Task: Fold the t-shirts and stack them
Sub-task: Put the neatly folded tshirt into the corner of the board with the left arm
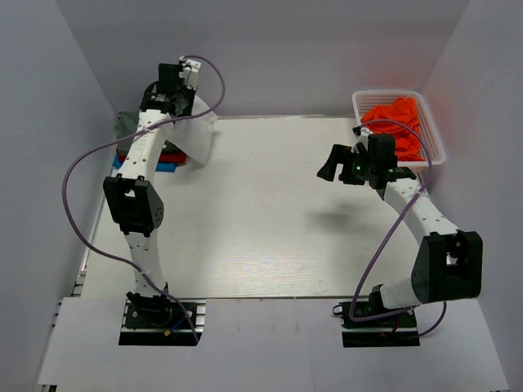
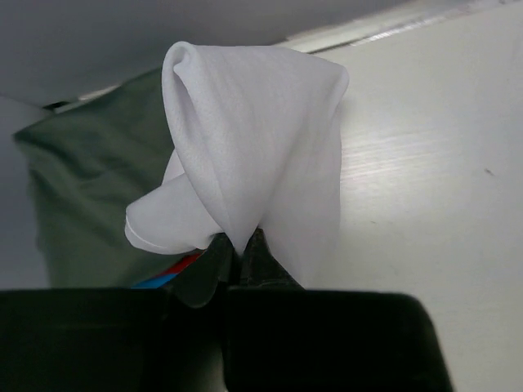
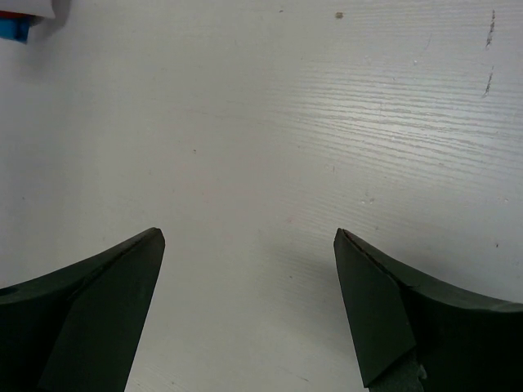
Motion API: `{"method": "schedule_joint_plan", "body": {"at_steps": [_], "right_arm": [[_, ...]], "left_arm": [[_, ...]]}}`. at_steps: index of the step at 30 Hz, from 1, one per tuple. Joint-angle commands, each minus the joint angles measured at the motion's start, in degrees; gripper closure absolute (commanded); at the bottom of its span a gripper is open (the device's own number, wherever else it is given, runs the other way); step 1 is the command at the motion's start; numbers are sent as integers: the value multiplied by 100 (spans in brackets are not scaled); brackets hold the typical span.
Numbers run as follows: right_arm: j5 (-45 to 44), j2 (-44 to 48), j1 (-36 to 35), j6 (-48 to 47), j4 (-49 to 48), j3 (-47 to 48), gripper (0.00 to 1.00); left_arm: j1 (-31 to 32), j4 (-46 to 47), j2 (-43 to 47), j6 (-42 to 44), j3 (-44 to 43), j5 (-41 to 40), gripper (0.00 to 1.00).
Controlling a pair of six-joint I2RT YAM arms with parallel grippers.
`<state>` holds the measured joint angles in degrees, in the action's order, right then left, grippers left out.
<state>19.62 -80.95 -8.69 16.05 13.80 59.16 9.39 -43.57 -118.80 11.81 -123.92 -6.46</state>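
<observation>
My left gripper point(image 1: 181, 106) is shut on the white t-shirt point(image 1: 196, 137) and holds it in the air at the table's far left; the cloth hangs down over a stack of folded shirts. In the left wrist view the white t-shirt point(image 2: 253, 147) bunches up from my pinched gripper point(image 2: 239, 245), with the olive-grey shirt point(image 2: 90, 196) below and slivers of the red shirt point(image 2: 186, 263) and blue shirt point(image 2: 151, 281) under it. My right gripper point(image 1: 337, 166) is open and empty above the bare table point(image 3: 261, 147). A bright orange shirt point(image 1: 396, 122) lies in the basket.
The white lattice basket point(image 1: 432, 131) stands at the far right corner. The stack's red and blue edges point(image 1: 170, 161) show beside the left arm. Grey walls close in the table on the left, back and right.
</observation>
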Motion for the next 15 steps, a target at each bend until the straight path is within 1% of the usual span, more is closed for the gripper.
{"method": "schedule_joint_plan", "body": {"at_steps": [1, 9, 15], "right_arm": [[86, -69, 16, -6, 35, 316, 10], [262, -369, 16, 82, 289, 781, 10], [332, -413, 7, 152, 465, 1071, 10]], "left_arm": [[-288, 296, 208, 242, -308, -40, 100], [-1114, 823, -55, 374, -379, 487, 100], [-1684, 1123, -344, 313, -484, 496, 100]]}}
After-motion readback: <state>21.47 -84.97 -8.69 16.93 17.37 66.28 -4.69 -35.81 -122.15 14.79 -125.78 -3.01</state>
